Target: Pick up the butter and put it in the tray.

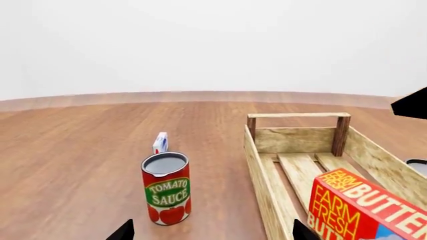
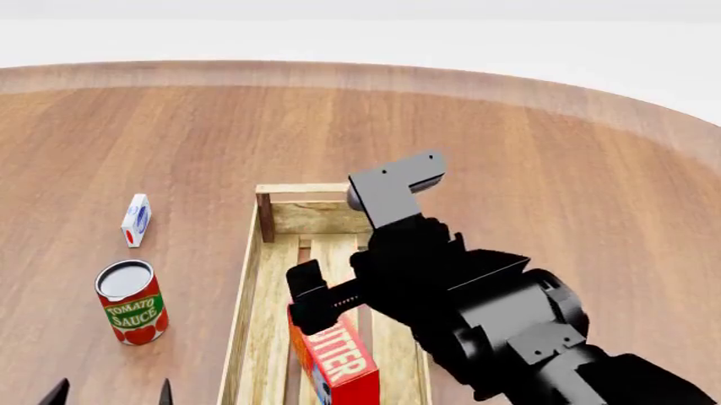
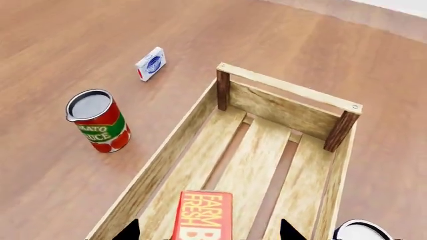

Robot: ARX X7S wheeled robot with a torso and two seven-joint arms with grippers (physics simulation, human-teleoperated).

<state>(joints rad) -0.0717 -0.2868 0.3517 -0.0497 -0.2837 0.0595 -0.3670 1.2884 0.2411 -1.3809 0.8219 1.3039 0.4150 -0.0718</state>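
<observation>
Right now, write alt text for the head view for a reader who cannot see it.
The right hand hangs over a pale wooden tray where the red butter box stands on the slats. Left of the tray, on the wooden table, stand a tomato sauce can and, farther back, a small white carton.

Upright tomato sauce can (image 2: 131,302) near small white carton (image 2: 135,219) on wooden table (image 2: 541,169)

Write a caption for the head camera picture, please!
Right gripper over the butter in the tray; tomato can outside.
</observation>
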